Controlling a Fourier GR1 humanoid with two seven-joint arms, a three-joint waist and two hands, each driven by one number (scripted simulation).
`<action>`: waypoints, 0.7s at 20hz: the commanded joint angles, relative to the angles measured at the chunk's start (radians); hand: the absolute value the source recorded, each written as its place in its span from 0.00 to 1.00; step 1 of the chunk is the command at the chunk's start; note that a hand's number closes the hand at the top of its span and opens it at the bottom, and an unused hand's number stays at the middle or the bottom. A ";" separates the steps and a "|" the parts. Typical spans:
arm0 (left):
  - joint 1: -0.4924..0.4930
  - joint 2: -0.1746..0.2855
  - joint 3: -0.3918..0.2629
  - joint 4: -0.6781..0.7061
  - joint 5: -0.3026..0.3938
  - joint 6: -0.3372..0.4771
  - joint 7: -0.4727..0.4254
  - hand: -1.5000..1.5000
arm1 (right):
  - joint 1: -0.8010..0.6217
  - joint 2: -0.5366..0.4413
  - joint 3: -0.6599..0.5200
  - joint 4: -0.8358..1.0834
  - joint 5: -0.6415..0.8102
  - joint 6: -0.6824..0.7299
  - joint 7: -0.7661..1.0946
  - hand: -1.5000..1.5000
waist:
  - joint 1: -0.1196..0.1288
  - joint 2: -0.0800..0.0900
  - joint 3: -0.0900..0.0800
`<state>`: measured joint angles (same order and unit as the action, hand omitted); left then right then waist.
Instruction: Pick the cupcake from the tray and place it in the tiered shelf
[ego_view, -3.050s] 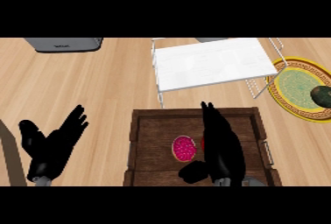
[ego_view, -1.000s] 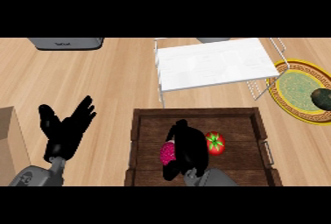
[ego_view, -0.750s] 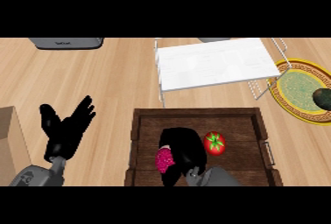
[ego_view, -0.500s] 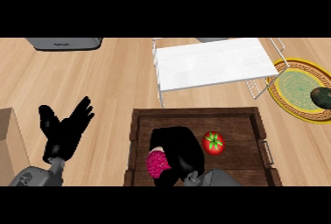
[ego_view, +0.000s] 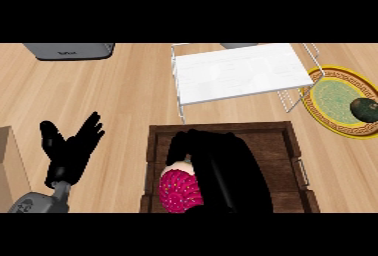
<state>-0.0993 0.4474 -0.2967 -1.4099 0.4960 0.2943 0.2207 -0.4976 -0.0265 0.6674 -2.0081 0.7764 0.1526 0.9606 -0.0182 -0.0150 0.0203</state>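
The cupcake (ego_view: 179, 191), pink-topped with a pale base, is at the left part of the dark wooden tray (ego_view: 280, 145), low in the head view. My right hand (ego_view: 229, 175) is shut on the cupcake, its fingers curled over the cupcake's far side. The hand covers most of the tray's middle and hides the red tomato seen earlier. The white tiered shelf (ego_view: 240, 72) stands just beyond the tray, its top sheet bare. My left hand (ego_view: 70, 150) rests open at the left, fingers up, over the counter.
A yellow patterned plate (ego_view: 336, 102) with a dark avocado (ego_view: 365, 107) lies right of the shelf. A grey appliance (ego_view: 68, 50) sits at the far left edge. A tan box edge (ego_view: 9, 165) shows at the left border.
My right hand has closed round the cupcake and shifted left and nearer, now hiding the tomato. The left hand has moved a little right and farther away.
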 joint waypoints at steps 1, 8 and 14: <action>0.064 0.022 0.022 0.021 -0.002 -0.016 -0.016 0.50 | -0.089 0.025 -0.079 -0.172 0.030 0.121 0.178 1.00 | 0.009 0.006 -0.022; 0.084 0.021 0.026 0.033 -0.006 -0.051 -0.035 0.50 | -0.308 0.025 -0.297 -0.187 -0.059 0.258 0.278 1.00 | 0.018 0.007 -0.023; 0.067 0.011 0.021 0.038 -0.030 -0.039 -0.033 0.50 | -0.493 -0.040 -0.587 0.030 -0.156 0.252 0.165 1.00 | 0.030 0.014 -0.022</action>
<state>-0.1029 0.4497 -0.2822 -1.4192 0.4759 0.2768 0.2279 -0.8666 -0.0436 0.2095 -2.0817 0.6627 0.3389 1.0429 -0.0054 -0.0092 0.0144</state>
